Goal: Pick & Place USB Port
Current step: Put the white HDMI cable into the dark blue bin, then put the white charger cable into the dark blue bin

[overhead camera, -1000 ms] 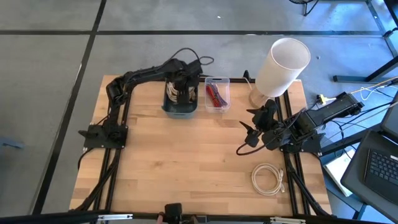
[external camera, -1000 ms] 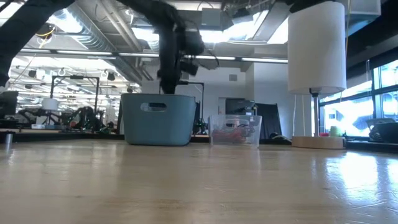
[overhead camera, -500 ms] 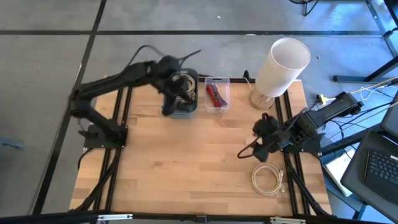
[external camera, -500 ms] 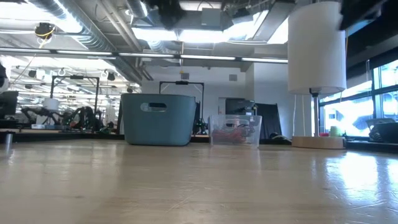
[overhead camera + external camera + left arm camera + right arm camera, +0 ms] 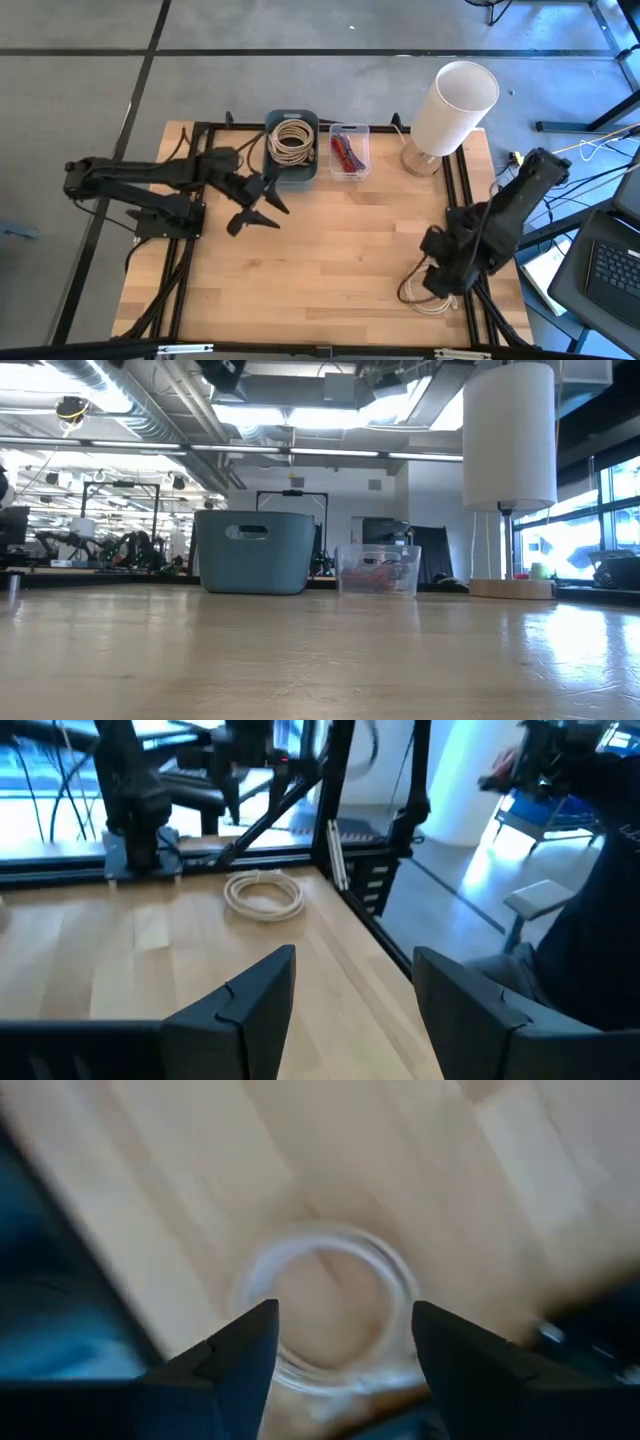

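Observation:
A white coiled USB cable (image 5: 418, 297) lies flat on the wooden table near its right front corner; it also shows in the left wrist view (image 5: 265, 892) and, blurred, in the right wrist view (image 5: 325, 1308). My right gripper (image 5: 443, 275) hangs above that coil, pointing down, open, with the coil between and below its fingers (image 5: 345, 1330) and apart from them. My left gripper (image 5: 258, 214) is open and held level over the table's left middle, just in front of the blue bin (image 5: 291, 152), holding nothing (image 5: 350, 982). A tan cable coil (image 5: 291, 138) lies in the bin.
A clear box (image 5: 348, 150) with red items stands to the right of the bin, and a white lamp (image 5: 455, 100) stands at the far right corner. Black frame rails (image 5: 465, 210) run along both table sides. The table's middle (image 5: 330, 250) is bare wood.
My left gripper has drawn back from above the blue bin toward the table's near left and tipped from pointing down to level. My right gripper has swung toward the near edge and down, tipping downward over the white coil. The coil has not moved.

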You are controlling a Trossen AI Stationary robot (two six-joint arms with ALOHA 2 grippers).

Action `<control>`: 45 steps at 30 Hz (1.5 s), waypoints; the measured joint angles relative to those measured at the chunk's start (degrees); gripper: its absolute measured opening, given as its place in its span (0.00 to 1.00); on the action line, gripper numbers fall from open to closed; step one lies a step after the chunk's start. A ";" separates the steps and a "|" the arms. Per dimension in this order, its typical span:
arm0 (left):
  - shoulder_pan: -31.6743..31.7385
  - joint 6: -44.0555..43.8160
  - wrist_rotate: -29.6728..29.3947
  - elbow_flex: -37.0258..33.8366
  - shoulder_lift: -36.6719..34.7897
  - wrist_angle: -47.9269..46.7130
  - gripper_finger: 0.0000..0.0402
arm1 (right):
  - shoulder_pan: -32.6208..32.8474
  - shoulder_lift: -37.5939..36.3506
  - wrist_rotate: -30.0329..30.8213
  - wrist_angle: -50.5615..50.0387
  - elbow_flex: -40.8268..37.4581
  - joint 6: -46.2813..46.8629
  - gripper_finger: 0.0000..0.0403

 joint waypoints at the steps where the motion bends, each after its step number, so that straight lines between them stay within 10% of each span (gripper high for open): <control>1: -0.77 -0.10 -0.77 -1.31 -0.66 1.54 0.49 | 1.04 1.84 -0.62 -1.56 0.00 0.09 0.57; 17: -6.13 5.83 -4.15 -4.18 -1.21 9.83 0.49 | 3.91 29.27 -11.29 -1.34 -0.08 -12.60 0.56; 29: -6.11 7.36 -4.13 -4.18 -1.16 10.82 0.49 | 1.71 27.88 -12.69 20.73 -16.14 -12.03 0.41; 39: -6.11 6.90 -4.11 -4.18 -1.16 10.73 0.49 | 0.22 26.18 -8.07 20.81 -16.18 -13.01 0.04; 45: -6.11 6.87 -4.11 -4.18 -1.16 10.67 0.49 | 0.26 26.01 -5.32 19.39 -16.55 -10.46 0.05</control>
